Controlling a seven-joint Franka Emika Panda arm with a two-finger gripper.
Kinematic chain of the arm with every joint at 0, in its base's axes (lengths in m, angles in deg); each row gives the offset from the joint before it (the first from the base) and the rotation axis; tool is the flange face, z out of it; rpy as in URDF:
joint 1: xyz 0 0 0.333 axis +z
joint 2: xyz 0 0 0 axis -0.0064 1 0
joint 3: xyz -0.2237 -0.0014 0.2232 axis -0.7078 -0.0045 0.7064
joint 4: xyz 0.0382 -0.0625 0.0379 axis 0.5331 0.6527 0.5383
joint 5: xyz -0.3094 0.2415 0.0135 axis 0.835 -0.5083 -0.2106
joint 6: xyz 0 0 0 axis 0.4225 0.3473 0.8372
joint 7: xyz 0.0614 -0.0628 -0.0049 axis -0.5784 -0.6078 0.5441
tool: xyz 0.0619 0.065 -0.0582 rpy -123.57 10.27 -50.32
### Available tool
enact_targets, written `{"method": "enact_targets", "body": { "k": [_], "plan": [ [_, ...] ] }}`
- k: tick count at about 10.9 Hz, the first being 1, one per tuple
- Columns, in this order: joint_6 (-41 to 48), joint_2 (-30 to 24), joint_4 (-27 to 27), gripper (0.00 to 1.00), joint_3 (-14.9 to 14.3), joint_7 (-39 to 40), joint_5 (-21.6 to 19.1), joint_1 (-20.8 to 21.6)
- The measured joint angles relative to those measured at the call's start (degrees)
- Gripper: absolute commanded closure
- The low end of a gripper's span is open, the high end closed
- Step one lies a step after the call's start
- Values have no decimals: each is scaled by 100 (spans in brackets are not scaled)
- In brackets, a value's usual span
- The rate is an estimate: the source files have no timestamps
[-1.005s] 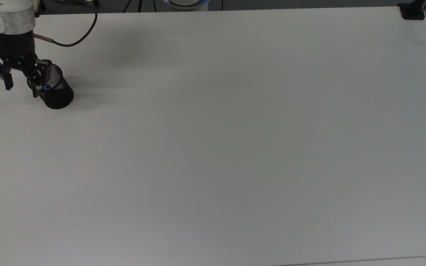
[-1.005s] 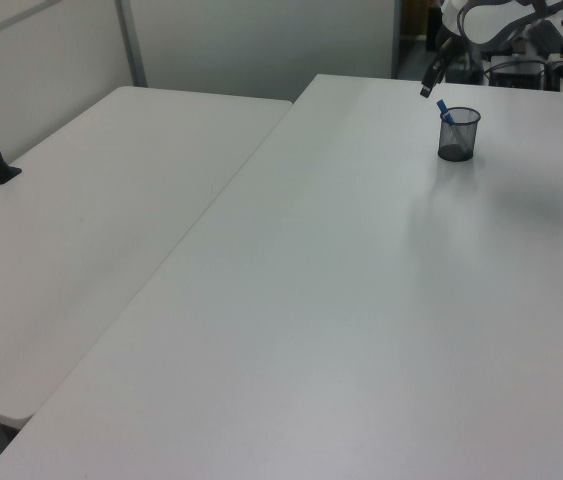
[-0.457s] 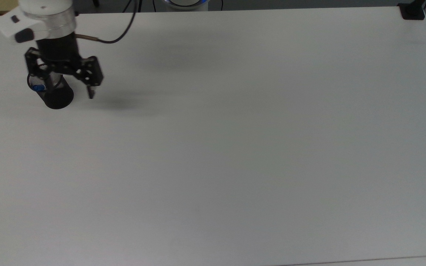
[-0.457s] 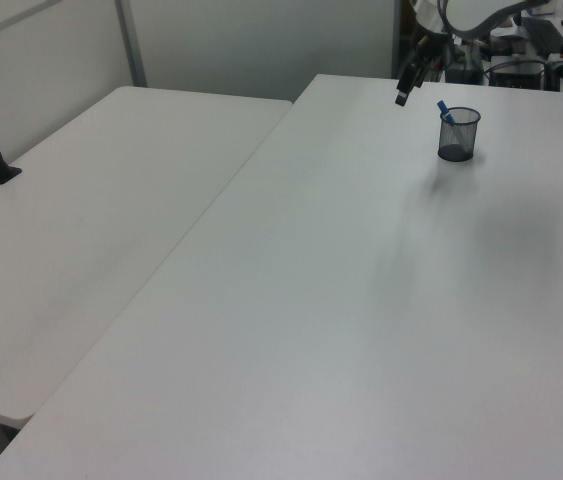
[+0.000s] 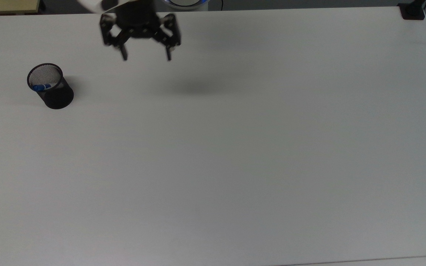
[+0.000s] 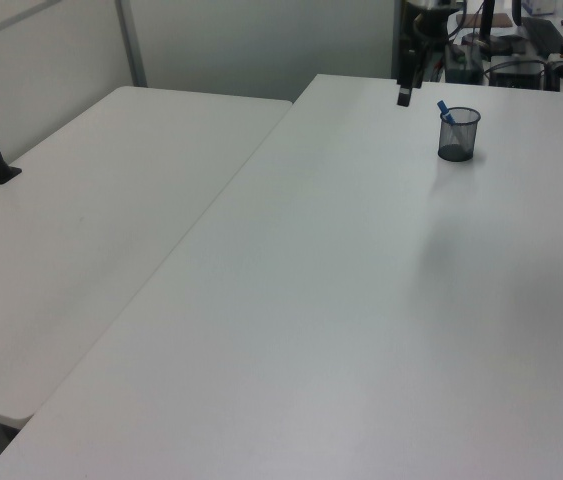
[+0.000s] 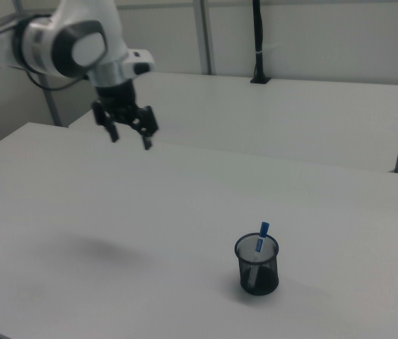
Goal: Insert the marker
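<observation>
The marker stands inside the black mesh cup at the top view's left, leaning on the rim with its blue end up. The right view shows the marker poking above the cup, and the left view shows marker and cup at the far right. My gripper hangs open and empty above the table's far edge, well to the cup's right in the top view. In the right view the gripper is high at the left.
The white table stretches wide around the cup. A second white table adjoins it at the left view's left. A black clamp post sits at the top view's far right corner, and another post stands behind in the right view.
My gripper has left the cup, rising and swinging to the top view's right along the far edge. The marker stays in the cup.
</observation>
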Motion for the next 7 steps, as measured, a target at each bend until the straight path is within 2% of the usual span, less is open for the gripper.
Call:
{"method": "enact_targets", "body": {
  "k": [2, 4, 5, 7],
  "plan": [
    [813, -166, -240, 0, -7, -181, 2, 266],
    [1242, -185, -385, 0, -16, -235, 343, 539],
    [1308, -185, -394, 0, -17, -290, 512, 614],
    [1314, -185, -467, 0, -89, -299, 575, 581]
  ]
}}
